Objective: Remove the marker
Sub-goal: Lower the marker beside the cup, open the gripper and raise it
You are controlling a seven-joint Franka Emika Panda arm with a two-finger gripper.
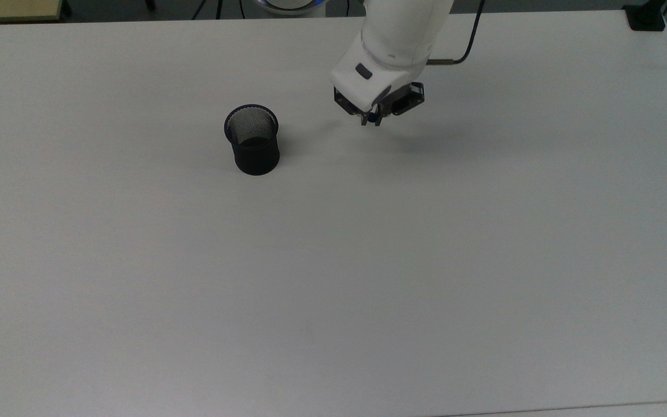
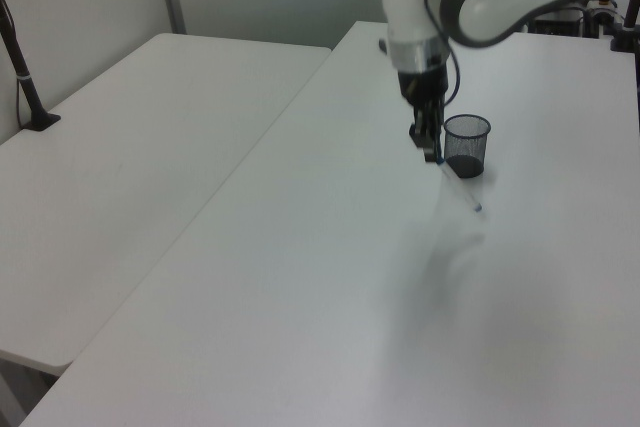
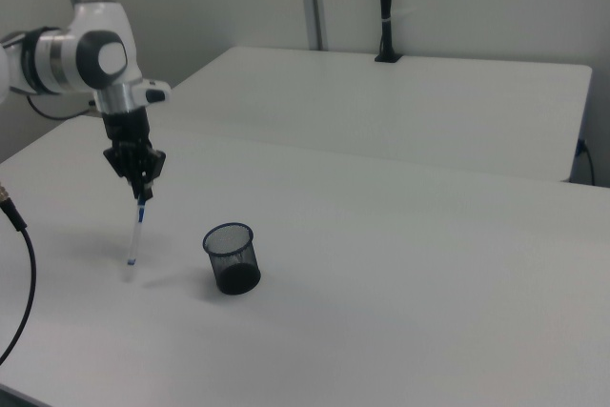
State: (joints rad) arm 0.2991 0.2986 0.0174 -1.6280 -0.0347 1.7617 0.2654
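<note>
Right view, nearest me: the black mesh cup (image 3: 232, 258) stands alone on the white table (image 3: 400, 283), nothing in it. Just beyond, the marker (image 3: 135, 232) hangs by its blue cap from the gripper (image 3: 141, 193), pinched tight, its low end close above the table beside the cup, seemingly to be laid down there.

I am holding my arm (image 3: 91, 59) out over the table, wrist pointing straight down, gripper (image 3: 141, 190) hanging at the right view's left, fingers (image 2: 430, 142) clamping the marker's (image 3: 136, 233) top.
</note>
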